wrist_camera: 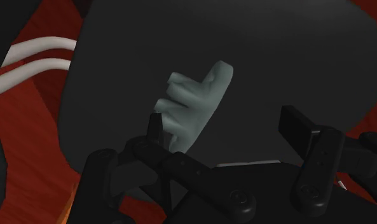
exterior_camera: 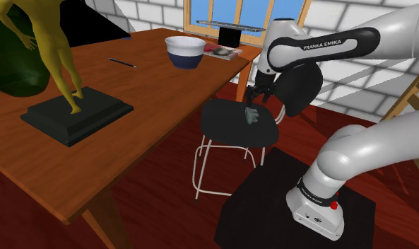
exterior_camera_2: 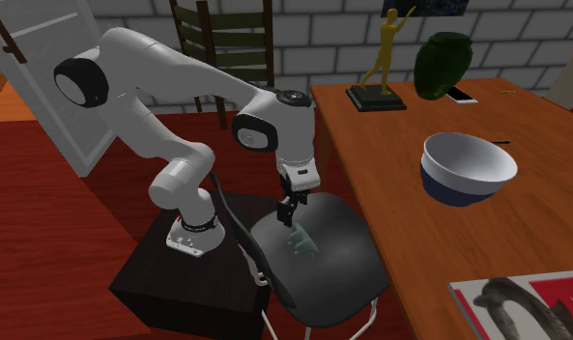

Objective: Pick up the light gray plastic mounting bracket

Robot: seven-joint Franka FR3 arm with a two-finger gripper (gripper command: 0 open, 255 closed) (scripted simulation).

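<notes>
We found the pickup not yet made. The pale grey bracket [exterior_camera: 252,114] lay on the black chair seat [exterior_camera: 225,131], which stood just beside the bench [exterior_camera: 130,106]. The fingers [wrist_camera: 300,130] hung close above the bracket, spread wide and holding nothing. It sat nearer one finger than centred between them. In our judgement, lowering, closing and lifting were all left to do. The wooden bench carried a blue-and-white bowl [exterior_camera: 185,51] and a yellow figurine [exterior_camera: 56,42]. The floor was red-brown, the walls white brick, with one window [exterior_camera: 246,13].
</notes>
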